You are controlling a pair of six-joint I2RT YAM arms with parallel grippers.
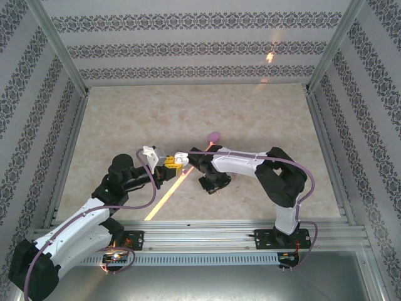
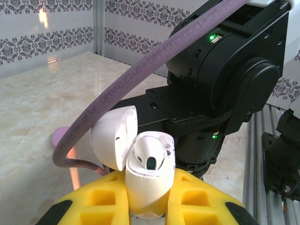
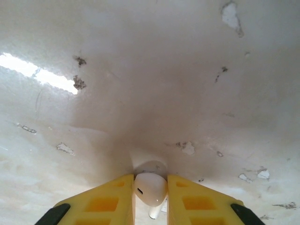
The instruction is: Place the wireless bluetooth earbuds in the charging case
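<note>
Marble tabletop [image 3: 140, 70] below white earbud [image 3: 149, 188] clamped in right gripper [image 3: 151, 183].

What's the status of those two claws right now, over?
Left claw shut on open white case. Right claw pinching white earbud, not yet in. Purple item lies apart on table.

One white case [image 2: 145, 187], one purple case [image 1: 213, 136], two white earbuds [image 3: 150, 188].
</note>
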